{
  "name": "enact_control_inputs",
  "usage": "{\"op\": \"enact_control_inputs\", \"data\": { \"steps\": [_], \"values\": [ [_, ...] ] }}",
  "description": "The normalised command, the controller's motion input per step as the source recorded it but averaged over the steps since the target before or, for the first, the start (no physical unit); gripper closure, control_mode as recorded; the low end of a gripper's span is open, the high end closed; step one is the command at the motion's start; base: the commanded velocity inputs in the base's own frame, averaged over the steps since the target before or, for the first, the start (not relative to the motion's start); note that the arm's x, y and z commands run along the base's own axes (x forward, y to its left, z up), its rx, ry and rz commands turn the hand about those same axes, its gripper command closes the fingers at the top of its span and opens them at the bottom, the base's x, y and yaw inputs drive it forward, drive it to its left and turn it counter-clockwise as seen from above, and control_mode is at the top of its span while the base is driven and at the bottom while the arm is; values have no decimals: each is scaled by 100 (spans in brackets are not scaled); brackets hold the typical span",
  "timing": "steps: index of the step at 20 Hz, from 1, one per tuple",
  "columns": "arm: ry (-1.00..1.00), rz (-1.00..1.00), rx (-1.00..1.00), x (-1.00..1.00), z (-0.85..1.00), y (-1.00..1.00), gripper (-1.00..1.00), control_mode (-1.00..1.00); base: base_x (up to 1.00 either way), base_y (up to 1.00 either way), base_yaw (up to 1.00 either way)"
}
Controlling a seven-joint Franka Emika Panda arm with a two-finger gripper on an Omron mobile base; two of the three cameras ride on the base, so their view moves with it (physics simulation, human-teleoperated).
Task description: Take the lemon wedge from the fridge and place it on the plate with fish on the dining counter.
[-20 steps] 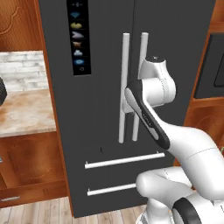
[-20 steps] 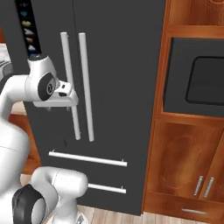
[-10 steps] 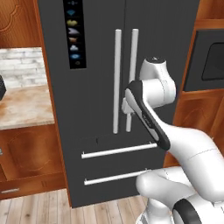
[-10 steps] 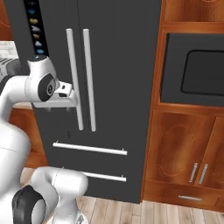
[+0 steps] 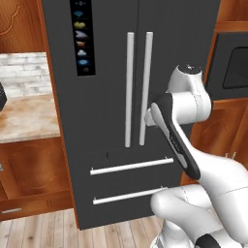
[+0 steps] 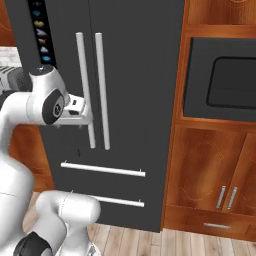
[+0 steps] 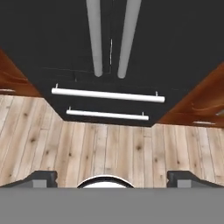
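Note:
The fridge [image 5: 109, 101] [image 6: 135, 60] [image 7: 109, 26] stands straight ahead, tall and dark grey. Both its doors and both drawers are shut. Two long silver bar handles [image 5: 130, 89] [image 6: 102, 90] run down the middle, and an icon panel [image 5: 82, 43] sits on the left door. My gripper [image 6: 82, 119] [image 7: 111, 177] hangs just in front of the handles at their lower ends, tilted down toward the drawers and floor. Its fingertips [image 7: 43, 177] stand wide apart with nothing between them. The lemon wedge is hidden behind the closed doors. The plate with fish and the dining counter are out of view.
A built-in black microwave [image 6: 225, 82] [image 5: 237, 68] sits in the wood cabinets right of the fridge, with cabinet doors [image 6: 210, 185] below it. A beige-topped wall counter [image 5: 26, 118] lies to the left. Wood plank floor [image 7: 109, 144] spreads before the fridge.
The whole picture has shifted as the base moved: the fridge slid slightly sideways and the microwave shows more. The arm has changed its pose and the jaws stay open.

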Motion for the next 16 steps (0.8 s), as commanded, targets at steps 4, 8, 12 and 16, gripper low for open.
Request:
{"op": "enact_control_inputs", "data": {
  "steps": [4,8,12,16],
  "values": [
    [-45,9,17,51,39,-19,-100,-100,0,0,0],
    [-43,7,13,62,37,-9,-100,-100,0,0,0],
    [-7,0,0,83,3,0,-100,-100,0,0,0],
    [3,0,0,94,-1,-2,-100,-100,0,0,0]
  ]
}}
